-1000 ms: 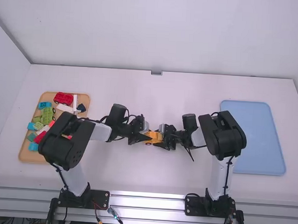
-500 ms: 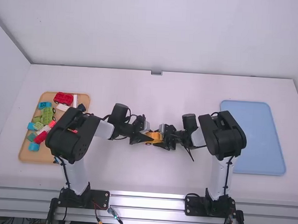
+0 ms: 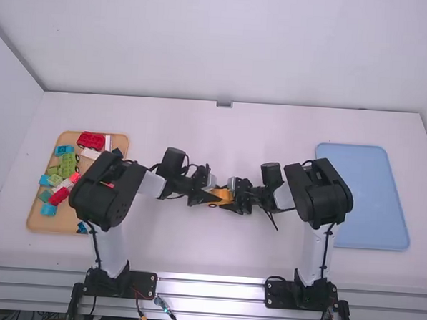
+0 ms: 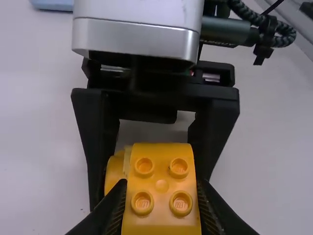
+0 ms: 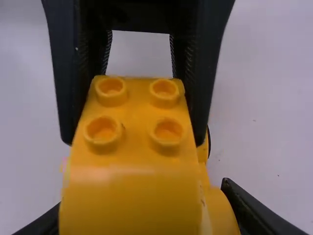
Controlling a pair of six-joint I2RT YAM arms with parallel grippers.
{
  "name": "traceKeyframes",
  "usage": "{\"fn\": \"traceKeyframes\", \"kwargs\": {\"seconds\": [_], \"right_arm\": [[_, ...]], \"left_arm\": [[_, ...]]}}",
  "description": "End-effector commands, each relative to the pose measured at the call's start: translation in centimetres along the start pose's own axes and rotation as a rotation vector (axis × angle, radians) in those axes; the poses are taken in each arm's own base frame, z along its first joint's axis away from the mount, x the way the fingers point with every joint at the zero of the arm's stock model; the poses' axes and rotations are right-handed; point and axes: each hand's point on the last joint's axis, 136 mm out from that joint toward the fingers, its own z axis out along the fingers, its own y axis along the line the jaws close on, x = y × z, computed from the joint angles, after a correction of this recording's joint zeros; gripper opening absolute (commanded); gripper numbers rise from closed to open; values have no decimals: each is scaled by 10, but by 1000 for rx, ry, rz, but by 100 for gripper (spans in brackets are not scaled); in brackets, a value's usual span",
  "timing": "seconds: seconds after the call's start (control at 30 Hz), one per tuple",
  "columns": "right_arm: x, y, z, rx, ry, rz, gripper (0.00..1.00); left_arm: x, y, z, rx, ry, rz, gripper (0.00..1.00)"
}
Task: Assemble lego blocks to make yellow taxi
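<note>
The smooth white surface spreads across the high view, its straight far edge running above the middle of the frame. Directly on it lie two trays with rounded corners — a tan one at the left, partly covered, and a light blue one — well apart — at the right.

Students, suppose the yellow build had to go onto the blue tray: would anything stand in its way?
Yes. In the high view, the right end effector, closed on the yellow build, and the rest of the right arm stand between it and the blue tray. I see no other obstacle there.
</note>
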Motion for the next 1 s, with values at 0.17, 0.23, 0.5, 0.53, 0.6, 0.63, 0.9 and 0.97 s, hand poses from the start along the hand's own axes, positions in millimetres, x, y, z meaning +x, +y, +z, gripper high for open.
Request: {"fn": "traceKeyframes", "kwargs": {"seconds": [0.17, 0.23, 0.5, 0.53, 0.6, 0.63, 0.9, 0.97], "right_arm": [[2, 5, 2, -17, 0, 18, 51], [2, 6, 2, -17, 0, 18, 51], [4, 4, 2, -8, 11, 18, 50], [4, 4, 2, -8, 12, 20, 51], [4, 4, 2, -8, 11, 29, 51], [4, 4, 3, -8, 11, 28, 51], [2, 6, 3, -17, 0, 26, 51], [2, 5, 2, -16, -1, 28, 51]], "left_arm": [[72, -13, 4, -98, 275, -97, 2], [75, -10, 1, -126, 283, -112, 2], [46, 4, -12, -239, 176, -86, 2], [44, 5, -15, -250, 170, -88, 2], [42, 5, -18, -252, 161, -92, 2], [41, 3, -19, -233, 147, -101, 2], [49, 1, -11, -112, 182, -104, 2], [52, 0, -10, -88, 203, -119, 2]]}}
